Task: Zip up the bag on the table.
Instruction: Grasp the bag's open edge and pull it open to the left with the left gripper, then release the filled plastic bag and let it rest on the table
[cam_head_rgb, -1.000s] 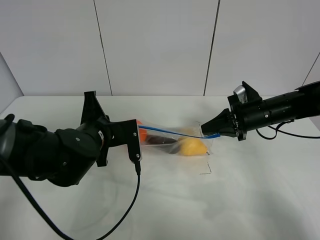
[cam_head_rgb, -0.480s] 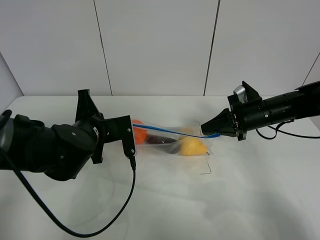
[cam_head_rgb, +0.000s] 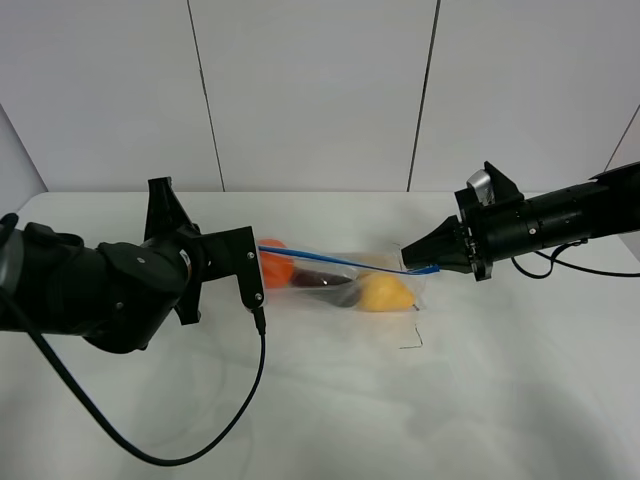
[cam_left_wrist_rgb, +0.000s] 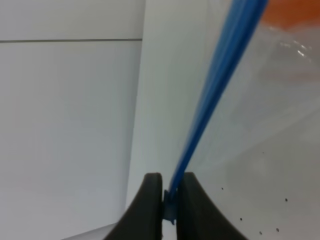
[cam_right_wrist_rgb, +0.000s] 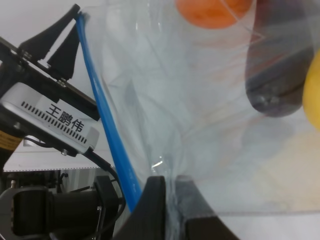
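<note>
The white tabletop fills the lower half of the high view, and the clear bag lies on it just below the middle of the frame, stretched between the two arms. The left fingers are clamped on the blue zipper strip at the bag's left end, and the right fingers are pinched on the plastic at its right end. Inside the bag sit a yellow item at right, a dark purple item in the middle and an orange item at left.
</note>
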